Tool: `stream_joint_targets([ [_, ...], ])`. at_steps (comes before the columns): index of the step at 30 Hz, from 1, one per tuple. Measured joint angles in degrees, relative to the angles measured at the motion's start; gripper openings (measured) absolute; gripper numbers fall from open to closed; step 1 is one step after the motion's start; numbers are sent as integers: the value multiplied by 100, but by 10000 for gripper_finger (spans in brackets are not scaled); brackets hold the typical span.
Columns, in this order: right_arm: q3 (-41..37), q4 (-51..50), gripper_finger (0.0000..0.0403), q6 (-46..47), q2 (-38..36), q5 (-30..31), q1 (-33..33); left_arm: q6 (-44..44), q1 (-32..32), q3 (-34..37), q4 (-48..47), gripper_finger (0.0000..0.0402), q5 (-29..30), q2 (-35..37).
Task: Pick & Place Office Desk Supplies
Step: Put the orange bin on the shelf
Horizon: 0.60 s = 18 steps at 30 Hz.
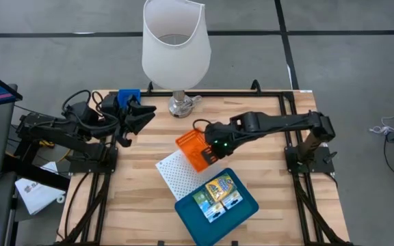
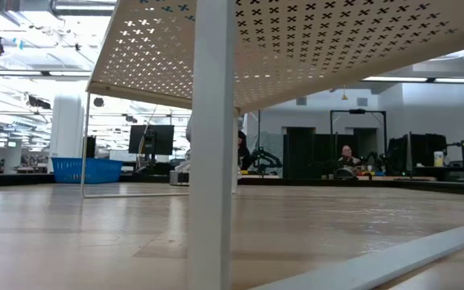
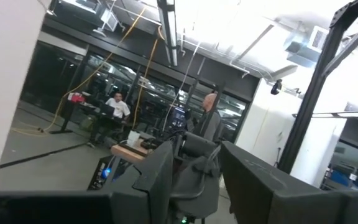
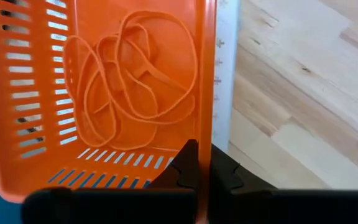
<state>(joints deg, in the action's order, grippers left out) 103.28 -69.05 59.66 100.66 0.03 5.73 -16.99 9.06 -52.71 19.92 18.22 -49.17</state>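
**Desk:** Orange plastic, centre of the wooden table (image 1: 115,205). What have you got there?

**Arm:** A slotted orange basket (image 4: 104,93), pinched by one wall. My right gripper (image 4: 196,163) has its jaws pressed together on that thin rim, with tangled orange rubber bands (image 4: 135,81) lying loose inside. From above, the basket sits over a white perforated panel (image 1: 176,174), just beside the blue tray (image 1: 245,208) holding several small printed packs (image 1: 217,193).

**Desk:** And your other one?

**Arm:** My left gripper (image 1: 137,117) waits near the table's back-left corner, beside the big white lamp (image 1: 175,44), fingers partly spread on nothing, pointed out at the room where people sit.

**Desk:** What worries you?

**Arm:** The hold, I'd say. It's one edge only, so the basket could swing or twist on that wall. If it tips, the bands slide out. And the wall is slick and thin: a quick move might let it slip free, dropping onto the panel's edge or the tray.
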Motion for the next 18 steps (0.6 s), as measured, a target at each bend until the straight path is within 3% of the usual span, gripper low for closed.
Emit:
stream_joint_targets([
  [18, 125, -165, 0, 210, 369, -50, 207, 17, 0, 0, -7, 131, -75, 2],
])
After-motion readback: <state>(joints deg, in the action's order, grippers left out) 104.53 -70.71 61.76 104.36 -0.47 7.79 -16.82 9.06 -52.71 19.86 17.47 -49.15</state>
